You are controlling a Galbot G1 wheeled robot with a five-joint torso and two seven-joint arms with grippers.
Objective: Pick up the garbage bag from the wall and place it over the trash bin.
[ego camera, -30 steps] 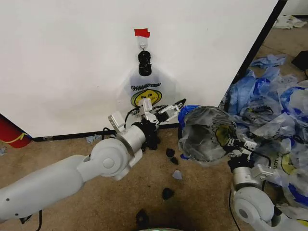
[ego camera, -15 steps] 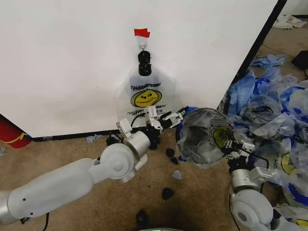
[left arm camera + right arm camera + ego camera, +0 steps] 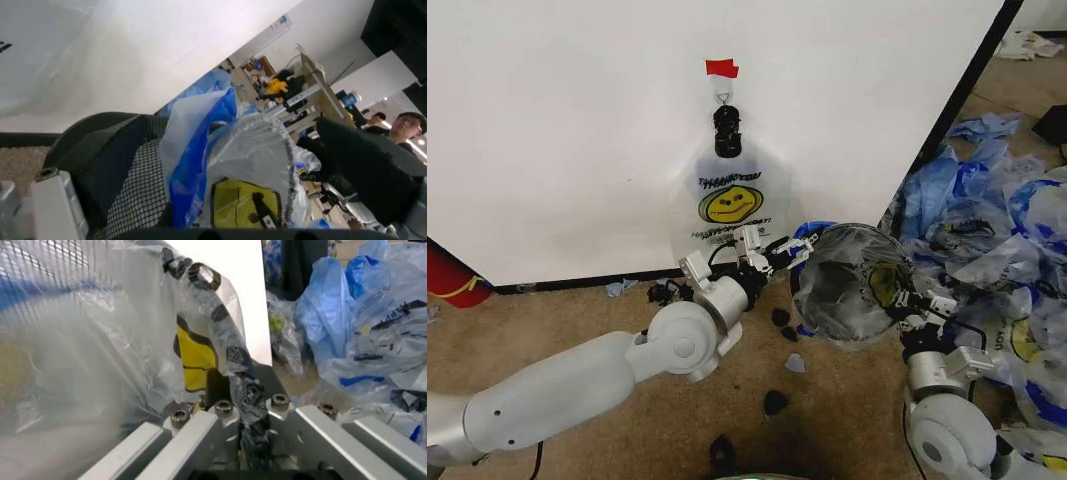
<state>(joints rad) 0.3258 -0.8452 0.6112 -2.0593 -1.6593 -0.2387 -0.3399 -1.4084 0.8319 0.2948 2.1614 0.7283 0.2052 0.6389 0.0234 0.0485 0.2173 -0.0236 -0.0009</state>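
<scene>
A garbage bag with a yellow smiley and "THANK YOU" print hangs from a black clip on the white wall. The black mesh trash bin stands tipped on the carpet, lined with a second smiley bag. My left gripper is at the bin's far rim, open. In the left wrist view its fingers straddle the mesh and the bag's blue handle. My right gripper is shut on the plastic-wrapped near rim.
A heap of bluish plastic bags fills the floor to the right. A red cylinder stands at the far left by the wall's black base strip. Black scraps lie on the carpet in front of the bin.
My left arm has lowered its gripper slightly at the bin's rim. The bin has shifted slightly left.
</scene>
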